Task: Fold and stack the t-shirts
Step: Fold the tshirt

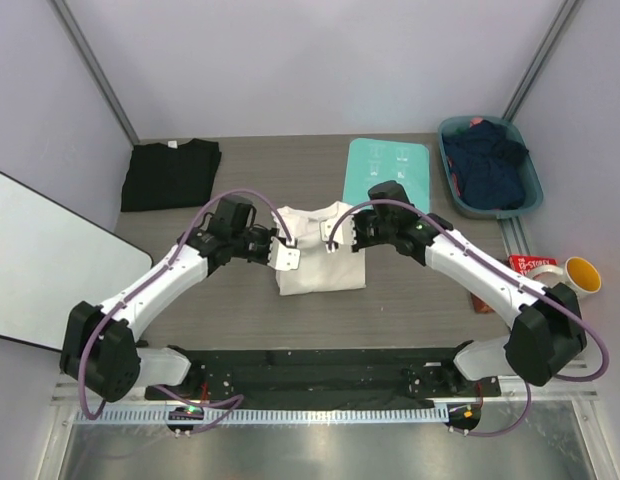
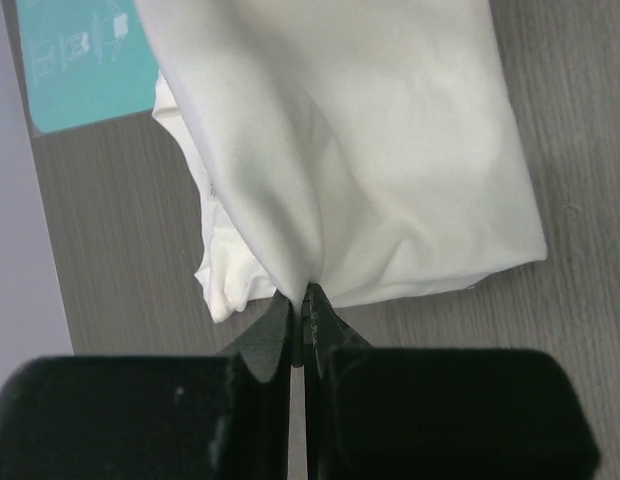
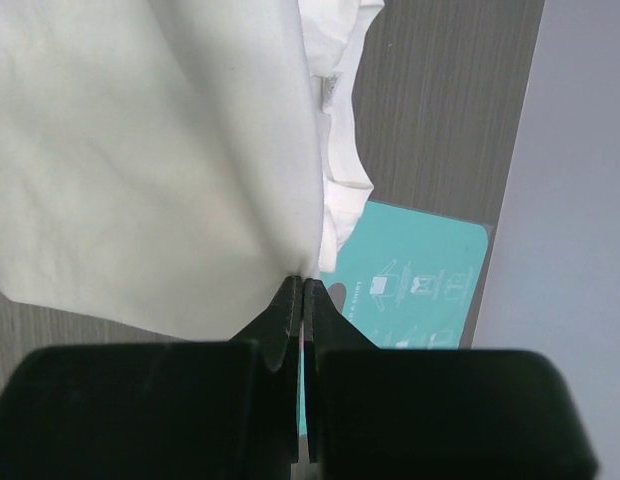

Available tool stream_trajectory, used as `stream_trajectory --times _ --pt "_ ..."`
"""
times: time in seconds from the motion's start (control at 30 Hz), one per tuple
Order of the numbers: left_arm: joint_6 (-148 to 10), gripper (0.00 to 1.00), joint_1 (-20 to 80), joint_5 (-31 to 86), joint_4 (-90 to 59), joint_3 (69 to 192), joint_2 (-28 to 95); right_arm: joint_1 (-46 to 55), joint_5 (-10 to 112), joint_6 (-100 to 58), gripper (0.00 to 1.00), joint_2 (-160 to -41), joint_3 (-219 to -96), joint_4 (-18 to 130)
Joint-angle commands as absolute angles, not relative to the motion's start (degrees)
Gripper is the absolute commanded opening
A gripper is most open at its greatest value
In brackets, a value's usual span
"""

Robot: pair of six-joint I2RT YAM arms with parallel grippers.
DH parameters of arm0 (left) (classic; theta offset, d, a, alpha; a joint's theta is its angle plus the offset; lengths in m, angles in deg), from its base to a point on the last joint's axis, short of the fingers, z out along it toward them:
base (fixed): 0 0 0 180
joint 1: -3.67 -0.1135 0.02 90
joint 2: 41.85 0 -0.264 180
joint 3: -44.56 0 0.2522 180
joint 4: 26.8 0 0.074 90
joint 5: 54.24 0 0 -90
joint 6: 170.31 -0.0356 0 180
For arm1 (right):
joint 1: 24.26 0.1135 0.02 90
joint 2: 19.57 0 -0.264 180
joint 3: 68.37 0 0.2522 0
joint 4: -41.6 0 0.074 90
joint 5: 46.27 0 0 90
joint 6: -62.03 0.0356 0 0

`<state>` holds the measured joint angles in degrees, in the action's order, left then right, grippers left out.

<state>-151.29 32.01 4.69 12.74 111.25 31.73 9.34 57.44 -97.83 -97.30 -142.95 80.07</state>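
From above, you see the white t-shirt (image 1: 320, 265) lying partly folded mid-table, between your two arms. Your left gripper (image 1: 287, 254) meets its left edge. Your right gripper (image 1: 336, 240) meets its top, a little right of the middle. The black t-shirt (image 1: 170, 172) lies folded flat at the far left corner of the table (image 1: 420, 290), well apart from both. The teal board (image 1: 388, 172) lies just beyond the white t-shirt, to its right.

In your left wrist view, the left gripper (image 2: 302, 296) is clenched on a pinch of the white t-shirt (image 2: 380, 150). The cloth fans out from the tips in a drawn ridge, and the teal board (image 2: 85, 60) shows in the upper left corner.

In your right wrist view, the right gripper (image 3: 302, 285) is likewise clamped on a fold of the white t-shirt (image 3: 140, 170). The fabric spreads up and to the left of the tips, and the teal board (image 3: 410, 280) lies just to their right.
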Motion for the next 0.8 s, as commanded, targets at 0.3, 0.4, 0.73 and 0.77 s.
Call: stream_trajectory --times 0.3,0.4,0.73,0.77 --pt "-152.99 0.00 27.76 4.48 3.13 119.31 40.41 6.33 58.58 -99.51 0.01 -104.55 -148.57 70.31" --pt "-153.25 0.00 27.14 4.04 2.52 120.72 42.52 5.71 58.76 -99.51 0.01 -106.57 -149.36 68.29" --pt "-154.84 0.00 25.21 2.28 0.24 123.80 49.28 3.07 58.23 -99.16 0.01 -113.87 -152.70 62.76" --pt "-154.84 0.00 25.12 2.36 -1.34 123.97 49.99 2.81 58.14 -99.25 0.01 -115.18 -153.14 62.49"
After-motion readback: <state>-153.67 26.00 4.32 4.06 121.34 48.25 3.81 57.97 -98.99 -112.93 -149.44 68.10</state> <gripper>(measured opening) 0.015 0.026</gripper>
